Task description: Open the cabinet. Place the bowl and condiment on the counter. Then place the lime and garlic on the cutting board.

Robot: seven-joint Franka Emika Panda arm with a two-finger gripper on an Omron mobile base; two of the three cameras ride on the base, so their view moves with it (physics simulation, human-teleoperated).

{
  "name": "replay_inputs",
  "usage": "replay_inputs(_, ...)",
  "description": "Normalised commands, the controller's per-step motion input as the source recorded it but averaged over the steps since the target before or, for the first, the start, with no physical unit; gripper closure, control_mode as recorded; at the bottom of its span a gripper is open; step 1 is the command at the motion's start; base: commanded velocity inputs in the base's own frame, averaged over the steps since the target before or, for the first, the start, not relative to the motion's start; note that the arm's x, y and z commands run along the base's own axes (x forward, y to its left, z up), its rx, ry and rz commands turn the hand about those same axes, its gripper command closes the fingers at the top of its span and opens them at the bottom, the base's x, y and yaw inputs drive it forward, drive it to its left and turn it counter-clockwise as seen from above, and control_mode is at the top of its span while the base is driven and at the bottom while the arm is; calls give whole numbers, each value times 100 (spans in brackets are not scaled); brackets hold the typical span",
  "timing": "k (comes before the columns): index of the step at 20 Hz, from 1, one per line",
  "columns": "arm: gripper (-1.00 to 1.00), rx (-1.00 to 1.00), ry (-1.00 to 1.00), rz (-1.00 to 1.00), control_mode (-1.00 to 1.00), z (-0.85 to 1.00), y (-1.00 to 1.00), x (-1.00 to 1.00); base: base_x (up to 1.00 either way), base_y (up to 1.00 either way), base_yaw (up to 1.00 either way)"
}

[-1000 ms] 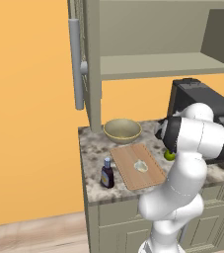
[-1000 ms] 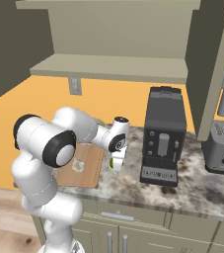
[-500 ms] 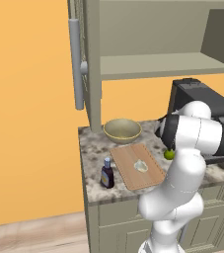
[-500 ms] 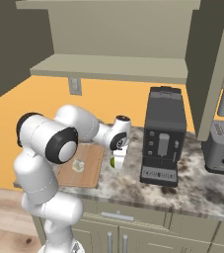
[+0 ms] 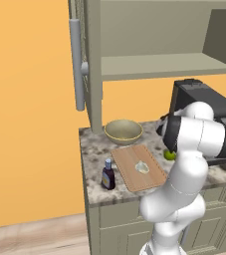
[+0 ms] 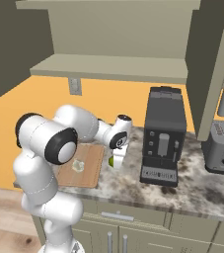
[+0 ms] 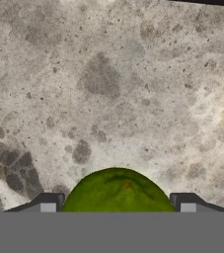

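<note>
The cabinet (image 5: 149, 45) stands open, its shelf bare, and the bowl (image 5: 123, 131) and the condiment bottle (image 5: 107, 175) are already down on the bench (image 5: 92, 149), with the garlic (image 5: 142, 167) lying on the cutting board (image 5: 129, 172). That leaves the lime (image 7: 117, 191), which sits just off the board's right edge, near the coffee machine (image 6: 163, 136), and the end effector (image 7: 117, 206) is right down over it. From the hand view the lime bulges up between the two dark fingertips (image 7: 48, 203), one on each side of it, with mottled stone beyond; the tips look to hug its flanks, but I cannot tell whether they are actually pressing on it or just straddling it, nor whether it has left the stone. I'd judge the lime an easy thing to carry but a fiddly one to hold: light, firm enough not to crush, yet round and waxy-smooth, so it will want to roll or squirt out if pinched off-centre. The sensible hold is across its widest part, pads level with the middle, which is roughly where the tips appear to sit. The board is close by to the arm's left, and the garlic takes up its centre, so I'd set the lime down gently in the bare wood beside it, lest it roll off.
</note>
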Motion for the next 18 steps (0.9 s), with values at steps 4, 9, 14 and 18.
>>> replay_inputs(4,100,14,0,1,-100,33,9,0,0,0,0)
replay_inputs(9,100,14,0,1,-100,57,2,0,0,0,0)
replay_inputs(14,100,11,0,3,-100,32,20,0,0,0,0)
replay_inputs(18,100,5,0,4,-100,21,38,0,0,0,0)
